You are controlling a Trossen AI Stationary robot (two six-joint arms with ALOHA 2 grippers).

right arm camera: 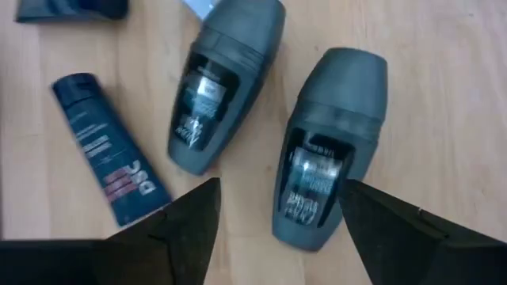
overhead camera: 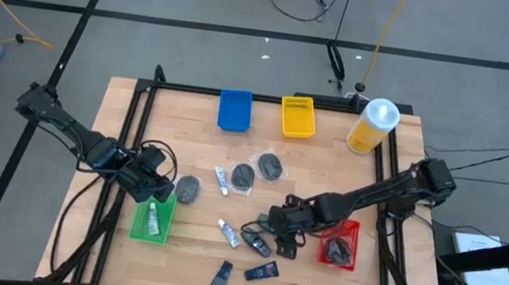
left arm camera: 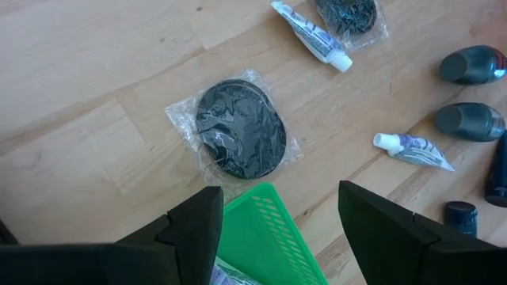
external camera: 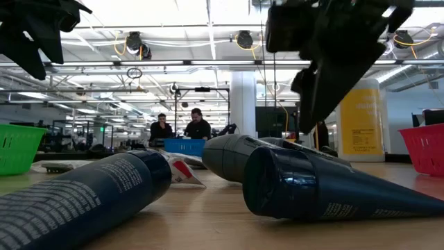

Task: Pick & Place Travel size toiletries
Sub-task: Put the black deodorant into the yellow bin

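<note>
My left gripper [overhead camera: 153, 189] [left arm camera: 277, 198] hangs open over the far end of the green tray [overhead camera: 153, 220] [left arm camera: 261, 229], which holds a white tube [overhead camera: 155, 214]. A wrapped dark disc [left arm camera: 240, 129] lies flat just beyond it. My right gripper [overhead camera: 274, 235] [right arm camera: 277, 194] is open above two black oval roll-ons [right arm camera: 226, 79] [right arm camera: 329, 150] lying on their sides; its fingers touch neither. A dark blue tube [right arm camera: 107, 158] lies beside them. Two more discs [overhead camera: 243, 175] [overhead camera: 269, 167] and white tubes [overhead camera: 222, 179] [overhead camera: 228, 232] lie mid-table.
A red tray [overhead camera: 339, 243] with dark items sits to the right of my right gripper. Blue tray [overhead camera: 234, 109], yellow tray [overhead camera: 299, 116] and the big yellow bottle [overhead camera: 373, 125] stand at the far edge. Two dark tubes [overhead camera: 220, 277] [overhead camera: 261, 271] lie near the near edge.
</note>
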